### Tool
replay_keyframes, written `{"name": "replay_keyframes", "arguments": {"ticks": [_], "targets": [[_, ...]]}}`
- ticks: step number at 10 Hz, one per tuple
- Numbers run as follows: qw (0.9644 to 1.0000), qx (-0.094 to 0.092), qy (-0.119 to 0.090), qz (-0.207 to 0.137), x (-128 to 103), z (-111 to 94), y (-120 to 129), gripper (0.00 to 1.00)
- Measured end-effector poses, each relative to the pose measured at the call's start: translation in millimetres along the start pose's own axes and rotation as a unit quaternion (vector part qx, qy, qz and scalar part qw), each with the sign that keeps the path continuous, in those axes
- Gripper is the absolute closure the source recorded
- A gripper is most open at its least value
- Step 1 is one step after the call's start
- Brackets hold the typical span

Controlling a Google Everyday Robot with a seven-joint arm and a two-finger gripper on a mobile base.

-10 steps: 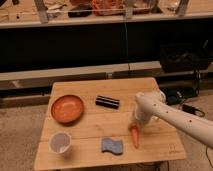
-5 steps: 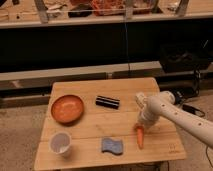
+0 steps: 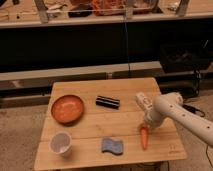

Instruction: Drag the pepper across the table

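The pepper [image 3: 144,136] is a slim orange-red tapered piece. It lies on the front right part of the light wooden plank table [image 3: 95,127], pointed end toward the front edge. My gripper [image 3: 146,123] reaches in from the right on a white arm. It points down at the pepper's far end and touches it or hangs just above it.
A round orange bowl [image 3: 67,108] sits at the left. A black oblong object [image 3: 108,102] lies in the middle back. A blue sponge [image 3: 112,146] lies at the front centre and a white cup [image 3: 61,143] at the front left. Shelving stands behind the table.
The pepper has slid to the right, away from the blue sponge, and the gripper has moved right together with it.
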Motion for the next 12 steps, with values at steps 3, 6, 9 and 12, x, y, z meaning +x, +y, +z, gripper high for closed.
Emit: {"name": "replay_keyframes", "arguments": {"ticks": [3, 6, 9, 12], "targets": [[1.0000, -0.005, -0.005, -0.006, -13.8, -3.0, 10.0, 0.94], [0.9997, -0.010, -0.005, -0.023, -19.5, -0.8, 1.3, 0.92], [0.9994, -0.013, -0.005, -0.031, -31.1, 0.3, -2.2, 0.69], [0.9989, -0.017, -0.004, -0.043, -38.0, 1.7, -7.3, 0.39]]}}
